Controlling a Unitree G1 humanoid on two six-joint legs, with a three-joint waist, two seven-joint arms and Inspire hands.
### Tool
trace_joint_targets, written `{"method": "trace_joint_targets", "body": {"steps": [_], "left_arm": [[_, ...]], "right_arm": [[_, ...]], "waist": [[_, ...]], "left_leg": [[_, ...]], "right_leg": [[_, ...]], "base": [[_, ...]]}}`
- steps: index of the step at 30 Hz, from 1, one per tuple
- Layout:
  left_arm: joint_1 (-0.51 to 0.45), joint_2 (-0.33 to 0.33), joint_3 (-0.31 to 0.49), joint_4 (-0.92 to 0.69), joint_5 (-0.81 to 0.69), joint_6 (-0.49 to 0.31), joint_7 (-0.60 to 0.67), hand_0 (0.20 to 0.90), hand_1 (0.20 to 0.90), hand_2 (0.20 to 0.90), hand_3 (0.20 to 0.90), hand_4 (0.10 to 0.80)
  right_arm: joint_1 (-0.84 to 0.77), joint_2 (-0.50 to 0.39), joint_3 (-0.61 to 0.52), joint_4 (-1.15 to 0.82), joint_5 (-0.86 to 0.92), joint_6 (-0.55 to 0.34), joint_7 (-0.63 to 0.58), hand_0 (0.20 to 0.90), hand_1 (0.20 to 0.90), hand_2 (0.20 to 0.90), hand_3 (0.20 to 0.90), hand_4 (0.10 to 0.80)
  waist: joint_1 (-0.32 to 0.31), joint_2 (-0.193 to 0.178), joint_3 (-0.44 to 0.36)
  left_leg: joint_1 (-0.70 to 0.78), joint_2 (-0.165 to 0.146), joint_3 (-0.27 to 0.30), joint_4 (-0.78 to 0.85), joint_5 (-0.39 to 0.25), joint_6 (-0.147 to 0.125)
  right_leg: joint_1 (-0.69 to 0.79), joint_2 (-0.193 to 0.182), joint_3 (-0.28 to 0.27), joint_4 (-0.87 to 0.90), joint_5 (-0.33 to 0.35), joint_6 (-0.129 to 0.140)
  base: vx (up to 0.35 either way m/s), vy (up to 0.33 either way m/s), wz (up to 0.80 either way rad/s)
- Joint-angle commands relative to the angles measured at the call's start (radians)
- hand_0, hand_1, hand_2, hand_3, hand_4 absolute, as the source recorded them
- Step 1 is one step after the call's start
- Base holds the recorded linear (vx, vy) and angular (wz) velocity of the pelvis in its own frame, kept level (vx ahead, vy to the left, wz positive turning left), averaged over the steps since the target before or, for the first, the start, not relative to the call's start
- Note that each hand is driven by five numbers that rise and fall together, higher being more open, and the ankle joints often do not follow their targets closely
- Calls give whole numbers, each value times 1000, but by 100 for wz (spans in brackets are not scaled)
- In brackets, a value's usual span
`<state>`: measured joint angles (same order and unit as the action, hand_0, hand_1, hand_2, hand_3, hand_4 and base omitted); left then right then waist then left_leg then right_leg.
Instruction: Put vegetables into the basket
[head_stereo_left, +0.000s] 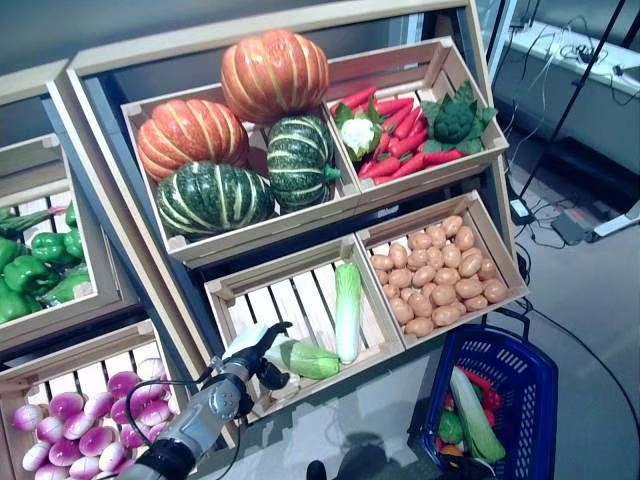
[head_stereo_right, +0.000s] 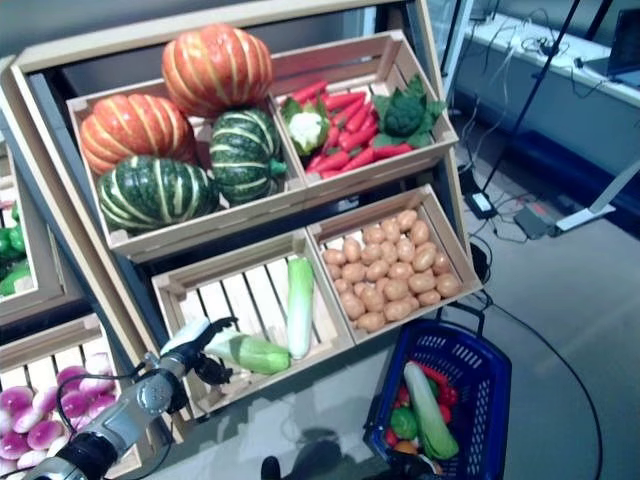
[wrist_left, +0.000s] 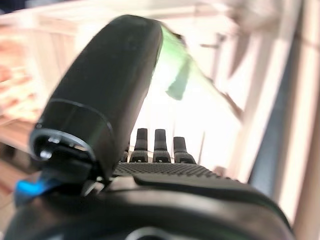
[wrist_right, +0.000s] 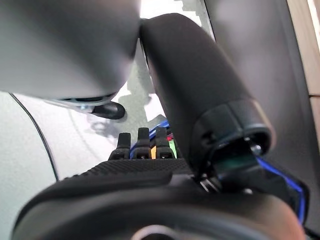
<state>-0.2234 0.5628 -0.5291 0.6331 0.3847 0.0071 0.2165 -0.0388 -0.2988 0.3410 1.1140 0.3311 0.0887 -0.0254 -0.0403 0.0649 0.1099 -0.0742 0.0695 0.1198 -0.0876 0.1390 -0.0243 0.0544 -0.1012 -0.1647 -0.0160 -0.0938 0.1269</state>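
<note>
My left hand (head_stereo_left: 246, 350) reaches into the lower middle crate (head_stereo_left: 236, 292), with thumb and fingers open at a green-and-white cabbage (head_stereo_left: 306, 358). In the left wrist view the same cabbage (wrist_left: 186, 75) shows pale green just past the thumb (wrist_left: 100, 100). Another cabbage (head_stereo_left: 347, 310) lies upright in the same crate, beside the first one. The blue basket (head_stereo_left: 541, 362) stands on the floor at lower right and holds a long green vegetable (head_stereo_left: 473, 413) and some red and green ones. My right hand (wrist_right: 190, 90) shows only in its wrist view, fingers relaxed and holding nothing, with the basket (wrist_right: 162, 128) beyond it.
The shelf's upper crates hold pumpkins (head_stereo_left: 272, 72) and red chillies (head_stereo_left: 400, 135) with a cauliflower and a broccoli. Potatoes (head_stereo_left: 440, 270) fill the lower right crate. Green peppers (head_stereo_left: 35, 262) and purple-white bulbs (head_stereo_left: 90, 420) are at the left. Cables (head_stereo_left: 540, 215) lie on the floor at the right.
</note>
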Motion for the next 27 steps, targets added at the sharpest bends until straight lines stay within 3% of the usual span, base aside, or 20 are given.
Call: {"method": "trace_joint_targets", "body": {"steps": [1,11,20,27], "left_arm": [[-225,42,22,71,87,-31,236,900,900,900,900,800],[-424,64,-36,282,182,-48,563,900,900,900,900,800],[-572,92,-45,317,224,-42,695,900,900,900,900,800],[-625,101,-54,324,281,-52,758,900,900,900,900,800]], "right_arm": [[-87,-63,33,-15,51,-72,-27,900,900,900,900,800],[-229,-102,91,-34,131,-114,-60,900,900,900,900,800],[-315,-129,98,-132,161,-87,-99,900,900,900,900,800],[-316,-153,92,-178,156,-90,-110,900,900,900,900,800]], "waist": [[-12,-21,108],[-24,-58,266],[-32,-86,332],[-39,-93,358]], "left_leg": [[-41,45,-17,162,-127,-54],[-360,52,-77,485,-189,-61],[-548,48,-83,658,-244,-50],[-624,48,-86,738,-275,-50]], "right_leg": [[-177,-51,58,150,48,-33],[-461,-47,108,456,-25,-69],[-673,-38,134,685,-79,-65],[-749,-31,141,768,-101,-70]], "base": [[-212,32,-1],[-169,2,5],[-89,43,-3],[-18,24,-4]]}}
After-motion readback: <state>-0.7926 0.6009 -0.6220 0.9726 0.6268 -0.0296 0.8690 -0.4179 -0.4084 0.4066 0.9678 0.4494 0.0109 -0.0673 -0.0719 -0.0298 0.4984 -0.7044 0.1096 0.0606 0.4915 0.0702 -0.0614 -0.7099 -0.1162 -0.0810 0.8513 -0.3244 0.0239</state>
